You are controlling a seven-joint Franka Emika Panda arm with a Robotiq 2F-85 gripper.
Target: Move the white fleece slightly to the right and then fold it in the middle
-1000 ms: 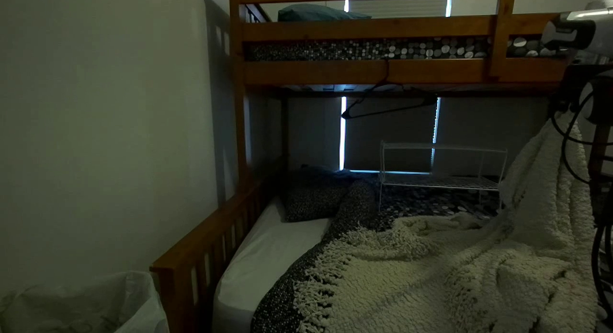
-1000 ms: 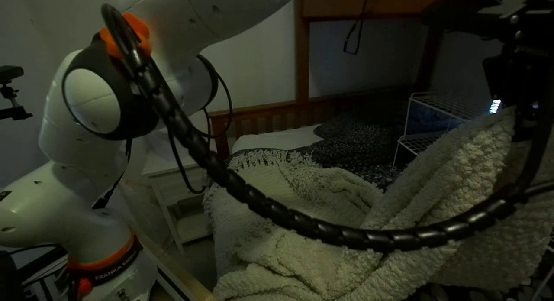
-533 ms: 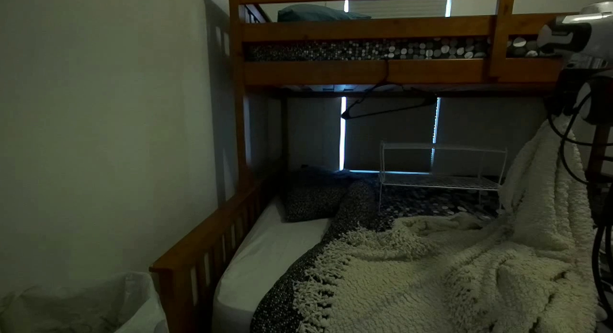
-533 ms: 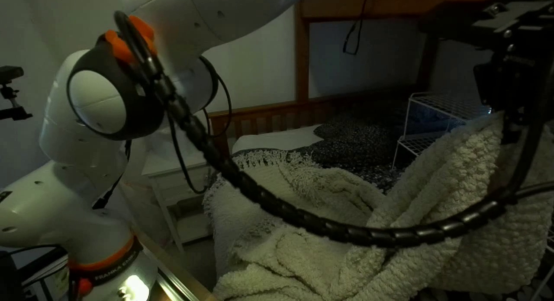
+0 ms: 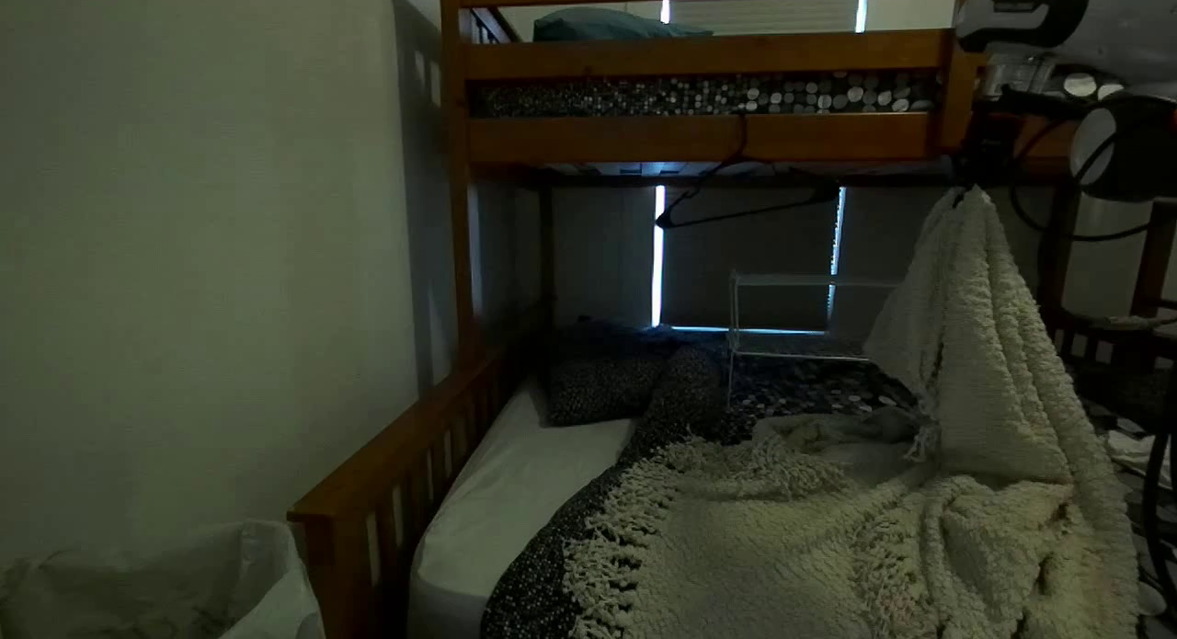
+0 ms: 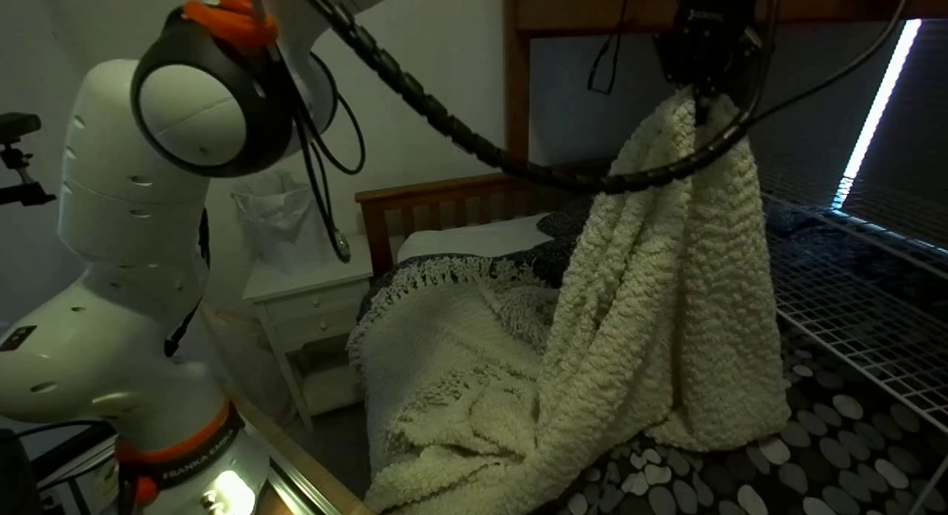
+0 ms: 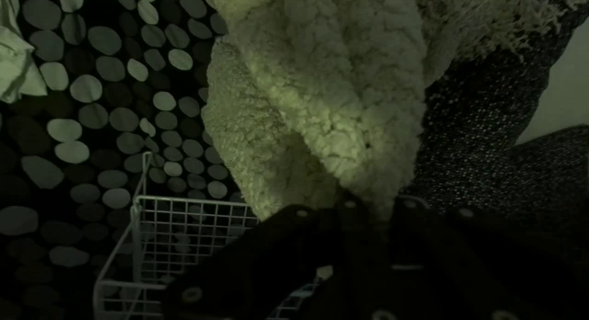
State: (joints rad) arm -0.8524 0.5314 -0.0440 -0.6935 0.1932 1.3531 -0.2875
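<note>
Shifted since a second ago: pincer and the raised end of the fleece, now further left and higher in both exterior views. Pincer pinching a gathered bunch of fleece at the peak; the grip itself partly lost in dark and folds. From there the cloth drops in a steep, pleated tent. Lower edge of the hanging part sits over the dotted bedspread; touching or not, cannot tell. Rest of the fleece rumpled across the bedspread, fringed edge toward the sheet, a strip of bedspread between. White wire rack standing on the bedspread; hanging fleece hides part of it in an exterior view, contact unclear. Arm bent, its dark hose looping in front of the fleece. Dark speckled pillow at the sheet's far end. Hanger hanging at the upper rail.
</note>
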